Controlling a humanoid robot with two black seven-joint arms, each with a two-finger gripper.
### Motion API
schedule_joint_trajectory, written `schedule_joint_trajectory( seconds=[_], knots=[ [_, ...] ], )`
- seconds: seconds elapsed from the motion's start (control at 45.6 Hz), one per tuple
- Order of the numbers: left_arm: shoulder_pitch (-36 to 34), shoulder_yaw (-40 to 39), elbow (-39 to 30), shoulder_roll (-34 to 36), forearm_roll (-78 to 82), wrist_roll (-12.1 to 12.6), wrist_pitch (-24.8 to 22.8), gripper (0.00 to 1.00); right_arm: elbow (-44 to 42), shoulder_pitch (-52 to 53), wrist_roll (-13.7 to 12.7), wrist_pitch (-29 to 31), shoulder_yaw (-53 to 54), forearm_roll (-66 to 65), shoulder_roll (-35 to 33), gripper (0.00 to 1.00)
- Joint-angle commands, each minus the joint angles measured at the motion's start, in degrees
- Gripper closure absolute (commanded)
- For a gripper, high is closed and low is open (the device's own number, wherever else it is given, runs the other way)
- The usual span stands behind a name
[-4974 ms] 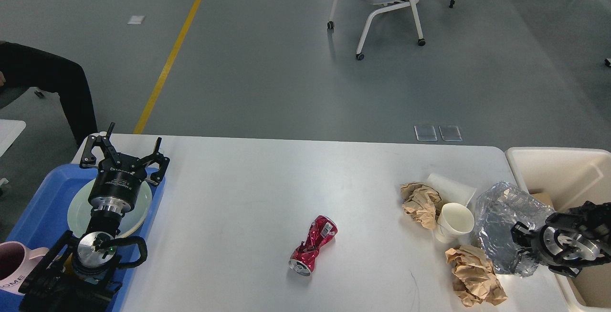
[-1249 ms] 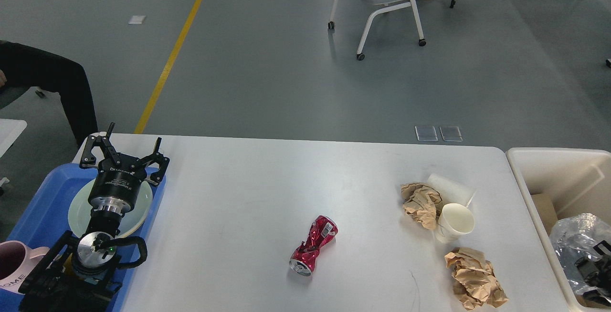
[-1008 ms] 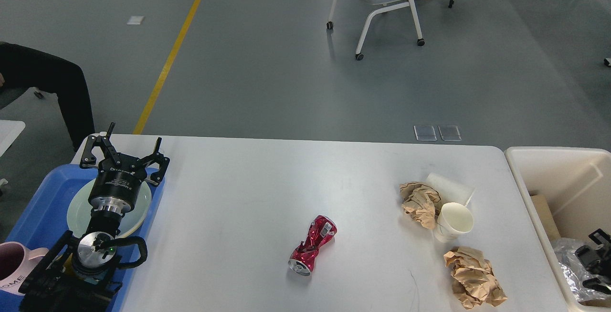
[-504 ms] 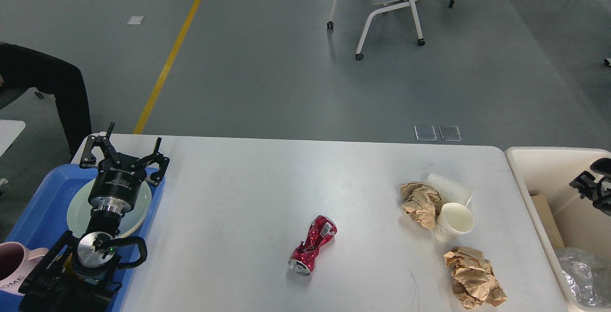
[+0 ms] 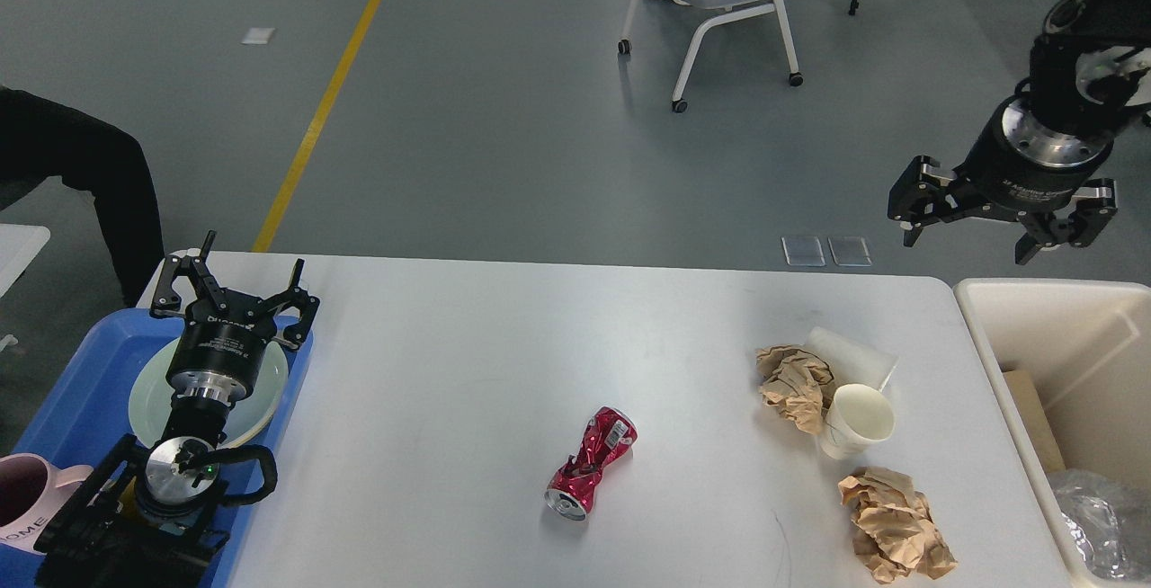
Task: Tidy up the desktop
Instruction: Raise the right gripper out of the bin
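Nearest on the left, a pink mug sits in the blue tray beside a pale plate, and the left end effector hangs over that plate with its fingers spread and nothing between them. To the right along the near edge of the white table lies a crushed red can, and further right a crumpled brown paper wad near the table's right end. At the near right, a crinkled clear plastic bag lies inside the beige bin, beside a piece of brown cardboard. A little farther back stand a white paper cup, a second brown paper wad touching it, and a tipped cup behind them. Farther still, the right end effector hovers high above the gap between table and bin, fingers released and empty. Judging by the bag in the bin, the step in hand is the return for more rubbish; four pieces and the can remain. The next move calls for lowering the right arm over the near paper wad and closing gently on its loose folds.
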Motion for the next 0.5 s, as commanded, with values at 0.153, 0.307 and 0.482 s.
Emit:
schedule_joint_trajectory(
  seconds=[0.153,0.307,0.482],
  knots=[
    [0.1,-0.1,0.0,0.0,0.0,0.0,0.0,0.04,16.2,14.8,1.2,7.6,-0.7,1.3,0.7,0.02],
    [0.1,-0.1,0.0,0.0,0.0,0.0,0.0,0.04,18.0,18.4,14.8,9.8,-8.6,3.4,1.8,0.06],
    [0.1,-0.1,0.0,-0.1,0.0,0.0,0.0,0.04,18.3,19.6,18.1,9.9,-13.0,2.8,2.8,0.04]
  ],
)
